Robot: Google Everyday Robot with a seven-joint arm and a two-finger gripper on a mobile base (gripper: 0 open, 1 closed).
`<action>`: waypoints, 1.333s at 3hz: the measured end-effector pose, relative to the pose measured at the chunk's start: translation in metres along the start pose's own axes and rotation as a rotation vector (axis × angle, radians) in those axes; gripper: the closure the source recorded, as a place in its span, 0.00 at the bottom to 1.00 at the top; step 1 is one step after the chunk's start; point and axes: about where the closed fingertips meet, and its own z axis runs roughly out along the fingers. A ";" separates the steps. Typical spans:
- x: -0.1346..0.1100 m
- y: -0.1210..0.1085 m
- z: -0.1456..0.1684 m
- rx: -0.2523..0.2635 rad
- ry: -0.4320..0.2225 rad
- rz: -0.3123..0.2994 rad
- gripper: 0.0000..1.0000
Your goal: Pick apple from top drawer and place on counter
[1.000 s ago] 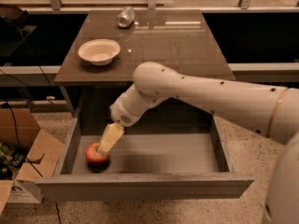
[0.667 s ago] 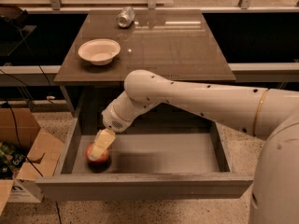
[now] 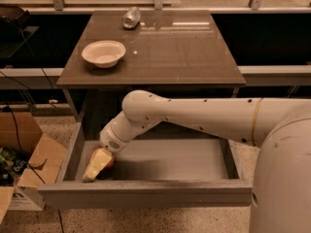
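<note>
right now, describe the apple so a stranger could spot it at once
Start at the open top drawer below the counter. In its front left corner, the gripper sits against a small round red apple. Its neighbours, the white bowl and crushed can, sit up on the counter instead.

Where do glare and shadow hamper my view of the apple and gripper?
Camera view: bright glare streaks the counter's far half, near the can, away from the work. Camera view: the top drawer is dim, the arm shadowing its floor beside the apple; the gripper, at the drawer's left end, hides most of the apple.
</note>
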 end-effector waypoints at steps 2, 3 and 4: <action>0.012 0.003 0.001 0.007 0.005 0.039 0.00; 0.014 -0.008 -0.026 0.057 -0.051 0.089 0.00; 0.018 -0.009 -0.029 0.061 -0.053 0.098 0.00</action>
